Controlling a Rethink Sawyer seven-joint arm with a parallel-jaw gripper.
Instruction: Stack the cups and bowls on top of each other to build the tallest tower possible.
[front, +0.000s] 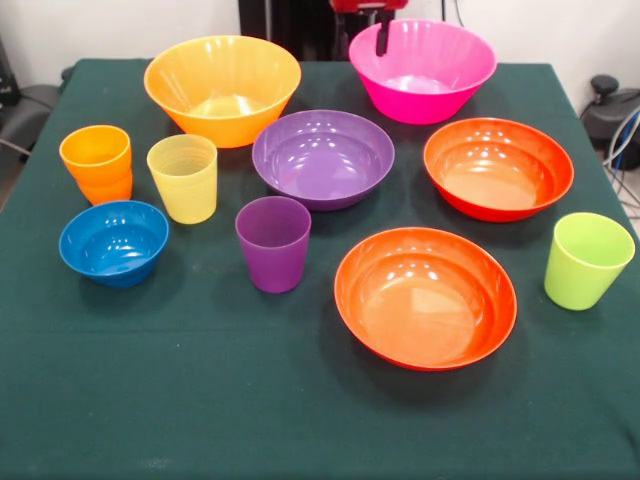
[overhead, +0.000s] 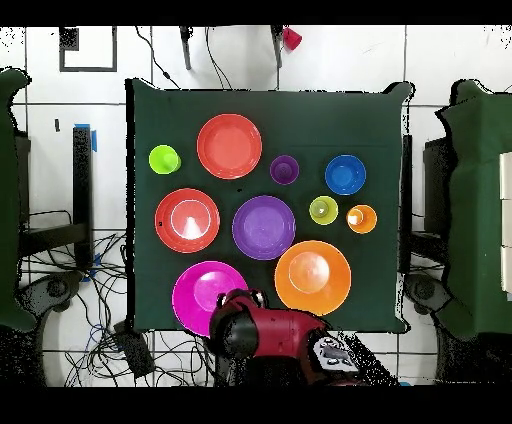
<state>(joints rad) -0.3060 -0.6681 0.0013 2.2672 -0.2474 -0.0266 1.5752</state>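
Note:
Every cup and bowl sits apart on the green cloth, and no tower shows in either view. At the back are the yellow-orange bowl (front: 222, 90) and the pink bowl (front: 422, 70). The purple bowl (front: 322, 158) is in the middle, with two red-orange bowls (front: 498, 168) (front: 425, 297) to its right. On the left stand the orange cup (front: 96, 163), the yellow cup (front: 183, 178) and the blue bowl (front: 113, 242). The purple cup (front: 273, 243) is central and the lime cup (front: 587, 259) is far right. My gripper (front: 380, 30) hangs at the pink bowl's far rim.
The green table (overhead: 380, 120) is square, with its edges close around the pieces. The red arm (overhead: 270, 335) reaches over the table edge beside the pink bowl (overhead: 200, 290). Cables and chairs surround the table on the floor.

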